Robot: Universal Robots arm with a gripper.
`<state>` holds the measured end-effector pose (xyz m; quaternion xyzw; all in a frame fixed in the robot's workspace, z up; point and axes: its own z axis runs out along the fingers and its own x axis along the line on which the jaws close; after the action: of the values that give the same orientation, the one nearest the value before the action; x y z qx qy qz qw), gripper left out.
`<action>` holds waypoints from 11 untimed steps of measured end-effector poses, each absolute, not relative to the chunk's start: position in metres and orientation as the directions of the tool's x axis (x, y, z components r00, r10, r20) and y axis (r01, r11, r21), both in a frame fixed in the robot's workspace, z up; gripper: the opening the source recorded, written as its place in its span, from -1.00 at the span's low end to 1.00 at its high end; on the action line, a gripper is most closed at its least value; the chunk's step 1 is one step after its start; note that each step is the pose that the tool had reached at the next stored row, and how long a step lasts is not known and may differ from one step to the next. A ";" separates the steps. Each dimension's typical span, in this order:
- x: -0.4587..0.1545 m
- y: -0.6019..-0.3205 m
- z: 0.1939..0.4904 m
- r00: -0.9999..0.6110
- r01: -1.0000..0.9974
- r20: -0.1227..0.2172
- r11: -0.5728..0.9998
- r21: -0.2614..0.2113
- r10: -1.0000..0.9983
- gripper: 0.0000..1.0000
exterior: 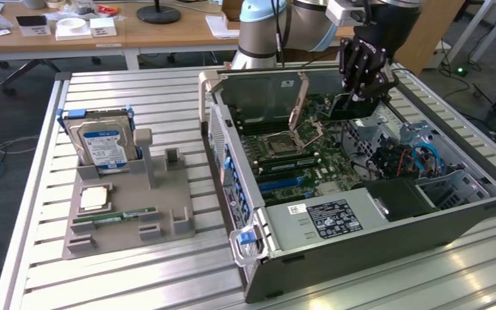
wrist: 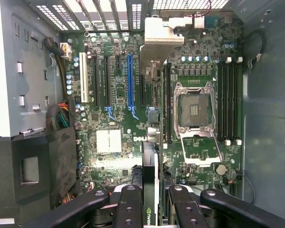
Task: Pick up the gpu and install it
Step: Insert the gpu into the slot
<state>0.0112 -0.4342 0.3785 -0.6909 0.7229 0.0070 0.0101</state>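
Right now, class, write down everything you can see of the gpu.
The gpu is a thin, dark card gripped between the end effector's fingers, hanging upright inside the open computer case. The wrist view sees its narrow edge, with a green logo by the grip, over the motherboard, apart from the blue slot.

The gripper [wrist: 154, 206] clamps the gpu [wrist: 150, 164] edge-on between its fingers [wrist: 129, 209]. The motherboard [wrist: 109, 142] lies beyond the tool. The blue slot [wrist: 130, 80] runs ahead of the card, parallel and slightly offset. The CPU socket [wrist: 194, 111] lies on the card's other side.
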 end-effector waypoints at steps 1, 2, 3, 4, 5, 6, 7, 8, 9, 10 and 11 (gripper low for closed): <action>0.011 -0.434 0.379 -0.045 -0.999 -0.024 0.045 -0.004 -0.999 -0.47; 0.011 -0.434 0.379 -0.045 -0.999 -0.024 0.045 -0.004 -0.999 -0.47; 0.011 -0.434 0.379 -0.045 -0.999 -0.024 0.045 -0.004 -0.999 -0.47; 0.011 -0.434 0.379 -0.045 -0.999 -0.024 0.045 -0.004 -0.999 -0.47; 0.011 -0.434 0.379 -0.045 -0.999 -0.024 0.045 -0.004 -0.999 -0.47; 0.011 -0.434 0.379 -0.045 -0.999 -0.024 0.045 -0.004 -0.999 -0.47; 0.011 -0.434 0.379 -0.045 -0.999 -0.024 0.045 -0.004 -0.999 -0.47; 0.011 -0.434 0.379 -0.045 -0.999 -0.024 0.045 -0.004 -0.999 -0.47; 0.011 -0.434 0.379 -0.046 -0.999 -0.024 0.046 -0.004 -0.999 -0.47; 0.010 -0.434 0.378 -0.045 -0.999 -0.024 0.045 -0.004 -0.999 -0.47; 0.009 -0.434 0.378 -0.045 -0.999 -0.024 0.045 -0.004 -0.999 -0.47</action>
<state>0.0085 -0.4342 0.3784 -0.6908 0.7229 0.0070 0.0101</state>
